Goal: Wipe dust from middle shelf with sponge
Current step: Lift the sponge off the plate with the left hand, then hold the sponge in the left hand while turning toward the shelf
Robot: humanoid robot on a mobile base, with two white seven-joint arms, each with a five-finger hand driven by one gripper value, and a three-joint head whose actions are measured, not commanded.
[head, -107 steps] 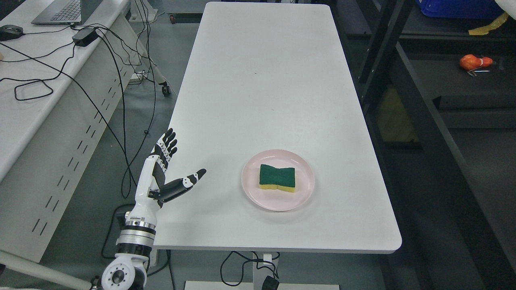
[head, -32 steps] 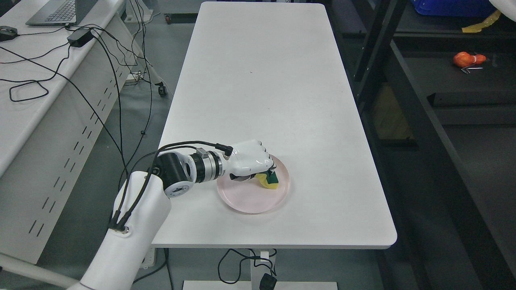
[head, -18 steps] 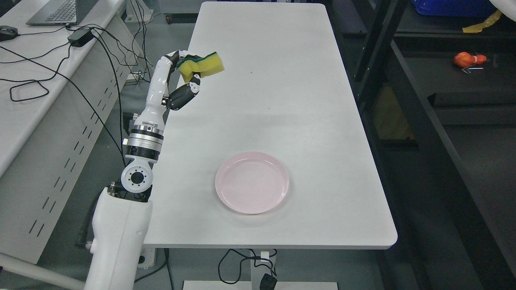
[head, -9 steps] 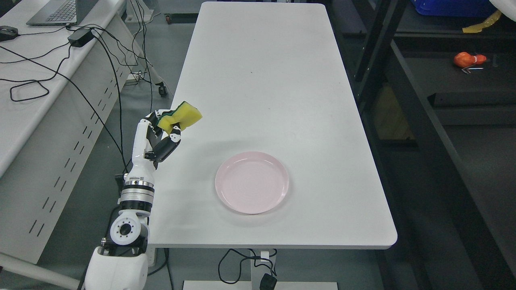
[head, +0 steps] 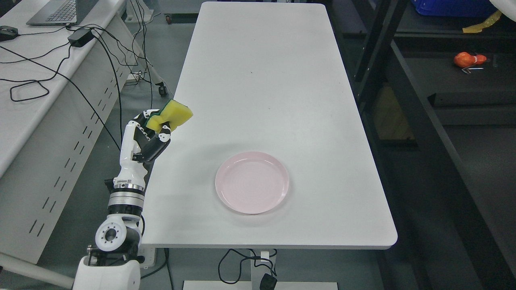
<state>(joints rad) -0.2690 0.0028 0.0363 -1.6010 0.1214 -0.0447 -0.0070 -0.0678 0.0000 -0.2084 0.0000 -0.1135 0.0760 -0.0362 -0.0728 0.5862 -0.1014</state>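
My left hand (head: 155, 127) is raised at the left edge of the white table (head: 258, 80), palm up, its fingers shut on a yellow sponge with a green scrub side (head: 171, 113). The sponge sticks out above the fingertips, yellow side facing me. An empty pink plate (head: 252, 187) lies on the table to the right of the hand, well apart from it. A dark metal shelf rack (head: 423, 121) stands along the table's right side, with a shelf board (head: 455, 80) at about table height. The right arm is out of view.
An orange object (head: 467, 59) lies on the rack's shelf at the upper right. A blue bin (head: 451, 8) sits higher on the rack. A white desk (head: 24, 92) with cables (head: 100, 60), a laptop and a mouse stands to the left.
My left hand took the sponge off the pink plate, lifted it high over the table's left edge, then came down and back toward me. The plate now lies empty. The camera shifted slightly early on.
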